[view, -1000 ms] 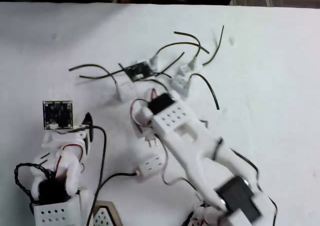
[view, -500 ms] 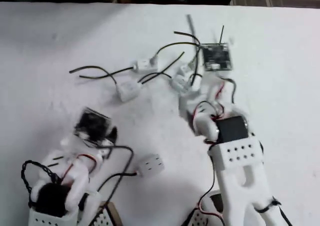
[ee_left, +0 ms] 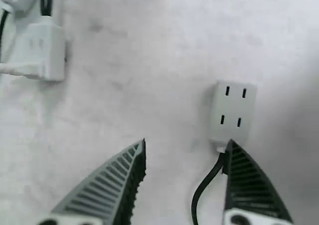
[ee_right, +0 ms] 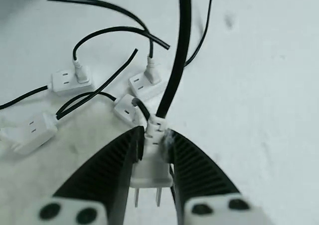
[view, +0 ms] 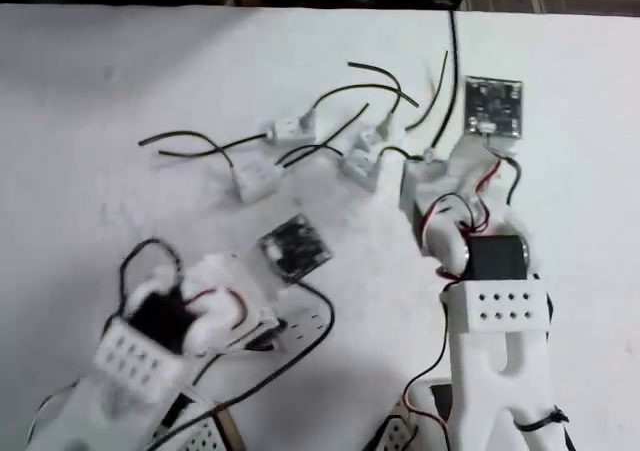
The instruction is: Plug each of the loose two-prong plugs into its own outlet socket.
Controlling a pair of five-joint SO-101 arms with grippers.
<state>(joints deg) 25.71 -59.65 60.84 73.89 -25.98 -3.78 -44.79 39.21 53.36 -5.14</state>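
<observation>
White two-prong plug (ee_right: pixel 149 171), black cord (ee_right: pixel 182 45), pinched between right fingers (ee_right: pixel 199 165), left fingers (ee_left: pixel 124 180) wide apart by white socket (ee_left: pixel 232 110)

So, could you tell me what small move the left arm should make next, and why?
Probably ease the left gripper forward and close it on the outlet socket. Its jaws stand open with the socket just ahead, slots empty. The right gripper is shut on a two-prong plug, so steadying the socket seems the sensible preparation.
</observation>
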